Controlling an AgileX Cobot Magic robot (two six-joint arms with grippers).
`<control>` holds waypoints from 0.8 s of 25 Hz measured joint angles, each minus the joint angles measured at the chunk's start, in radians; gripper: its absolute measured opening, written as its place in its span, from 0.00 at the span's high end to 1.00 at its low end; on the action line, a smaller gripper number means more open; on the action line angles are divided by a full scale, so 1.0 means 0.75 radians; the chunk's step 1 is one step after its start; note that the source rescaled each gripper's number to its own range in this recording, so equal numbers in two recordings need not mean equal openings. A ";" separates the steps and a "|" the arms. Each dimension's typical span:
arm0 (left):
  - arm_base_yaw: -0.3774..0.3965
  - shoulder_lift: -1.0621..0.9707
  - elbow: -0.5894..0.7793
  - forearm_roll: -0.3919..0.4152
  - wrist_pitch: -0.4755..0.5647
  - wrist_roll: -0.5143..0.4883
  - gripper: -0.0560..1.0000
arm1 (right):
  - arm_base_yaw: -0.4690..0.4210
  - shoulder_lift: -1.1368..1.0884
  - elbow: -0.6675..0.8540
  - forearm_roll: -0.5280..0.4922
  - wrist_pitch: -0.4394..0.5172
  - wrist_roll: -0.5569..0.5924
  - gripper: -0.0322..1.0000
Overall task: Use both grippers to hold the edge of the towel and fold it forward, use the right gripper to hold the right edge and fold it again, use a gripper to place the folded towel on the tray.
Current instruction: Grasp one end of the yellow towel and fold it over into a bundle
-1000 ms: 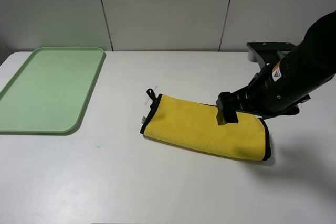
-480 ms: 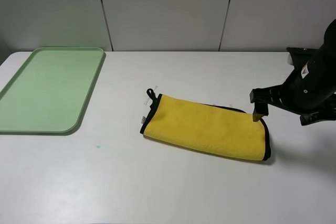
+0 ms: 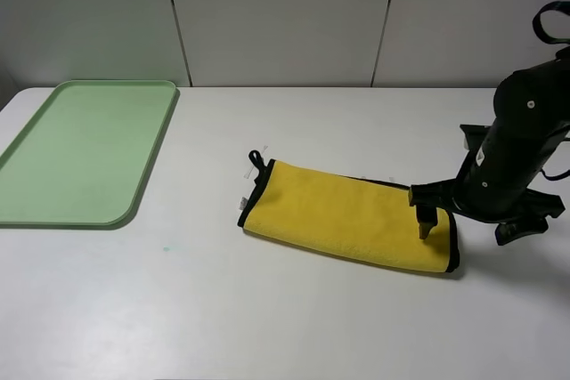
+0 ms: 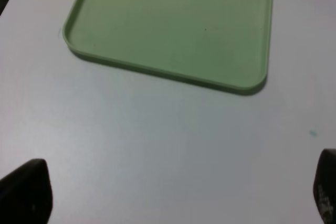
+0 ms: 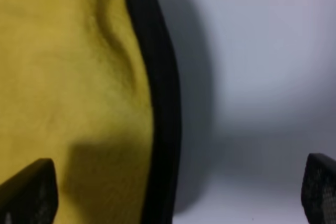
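**Yellow towel lined up for its second fold**

Yellow side up, the towel (image 3: 347, 218) is laid as a long doubled strip on the white table (image 3: 267, 309), right of the middle and slightly askew. The first fold is therefore judged done. Its corner loop (image 3: 256, 158) is seen at the left end.

The right gripper (image 3: 432, 224) is lowered over the strip's right end. Its jaws are spread wide and nothing is held. In the right wrist view one fingertip is seen over the yellow cloth and the other over bare table, so the black edge (image 5: 160, 124) is straddled. This placement is judged to be chosen so that the binding can be pinched and the end carried leftward over the strip. Whether the tips are touching cloth cannot be told.

The tray (image 3: 89, 153) is set at the far left, well apart from the towel, and nothing is seen on it.

The left gripper (image 4: 168, 192) is not seen from the high camera. Its own view shows wide-set fingertips, nothing between them, and the near rim of the tray ahead. It is judged to be parked clear of the fold, near the drop-off.
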 joint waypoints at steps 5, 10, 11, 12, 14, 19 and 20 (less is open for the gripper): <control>0.000 0.000 0.000 0.000 0.000 0.000 0.00 | 0.000 0.104 -0.001 -0.035 -0.058 0.046 0.00; 0.000 0.000 0.000 0.000 0.000 0.000 0.00 | 0.000 0.147 -0.006 -0.037 -0.079 0.053 0.00; 0.000 0.000 0.000 0.000 0.000 0.000 0.00 | 0.000 0.151 -0.006 -0.037 -0.079 0.053 0.00; 0.000 0.000 0.000 0.000 0.000 0.000 0.00 | 0.000 0.152 -0.006 -0.037 -0.080 0.053 0.00; 0.000 0.000 0.000 0.000 0.000 0.000 0.00 | 0.000 0.157 -0.009 -0.036 -0.080 0.053 0.00; 0.000 0.000 0.000 0.000 0.000 0.000 0.00 | 0.000 0.159 -0.009 0.003 -0.108 0.047 0.24; 0.000 0.000 0.000 0.000 0.000 0.000 0.00 | 0.000 0.161 -0.009 0.021 -0.122 0.047 0.34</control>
